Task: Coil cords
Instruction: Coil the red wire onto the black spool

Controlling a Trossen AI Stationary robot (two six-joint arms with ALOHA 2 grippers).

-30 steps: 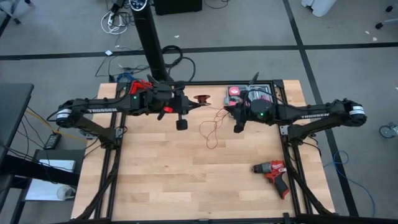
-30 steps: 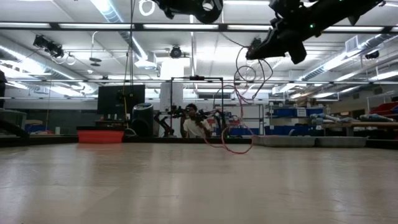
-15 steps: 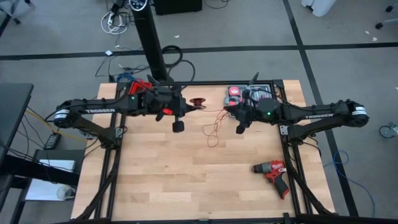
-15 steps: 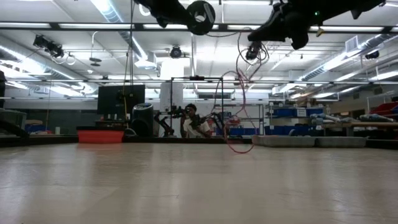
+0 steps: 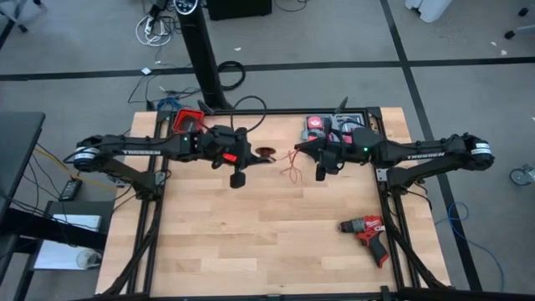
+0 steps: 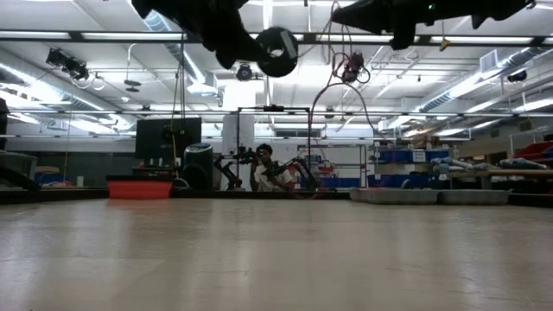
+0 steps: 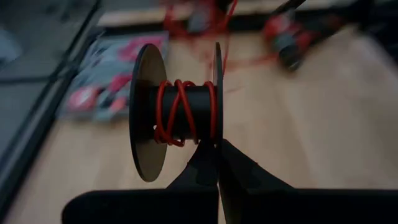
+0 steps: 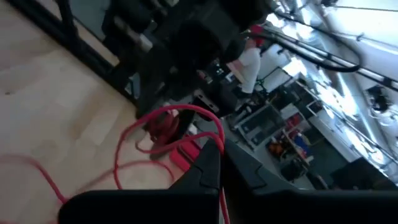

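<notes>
The cord is a thin red wire (image 5: 291,166), partly wound on a small black spool (image 7: 177,115). My left gripper (image 5: 256,155) is shut on the spool and holds it above the middle of the table's far half; the low view shows the spool (image 6: 276,50) high in the air. My right gripper (image 5: 298,150) faces it from the right and is shut on the wire. A loose loop of wire (image 6: 333,95) hangs below the right gripper. My left gripper pinches the rim of one spool flange (image 7: 217,127) between its two shut fingers, coming from the table's left. The spool is lifted clear, its axis lying across the fingers, with several red turns (image 7: 180,106) on its core. My right gripper pinches the red wire (image 8: 214,130) at its fingertips, roughly level, coming from the table's right. The wire is clear of the table at the hold. One stretch runs to the spool (image 8: 163,127), and slack loops (image 8: 127,158) hang below.
A red-and-black drill (image 5: 365,231) lies at the near right. Pink packages (image 5: 316,125) sit at the far edge, right of centre. A red bin (image 5: 189,120) is at the far left. The camera mast (image 5: 201,50) stands behind the table.
My left gripper has sunk with the spool and rolled a little. My right gripper has risen and tipped up to about level. The loose wire loops, which trailed toward the table's middle, have been drawn up and gathered shorter under the right gripper.
</notes>
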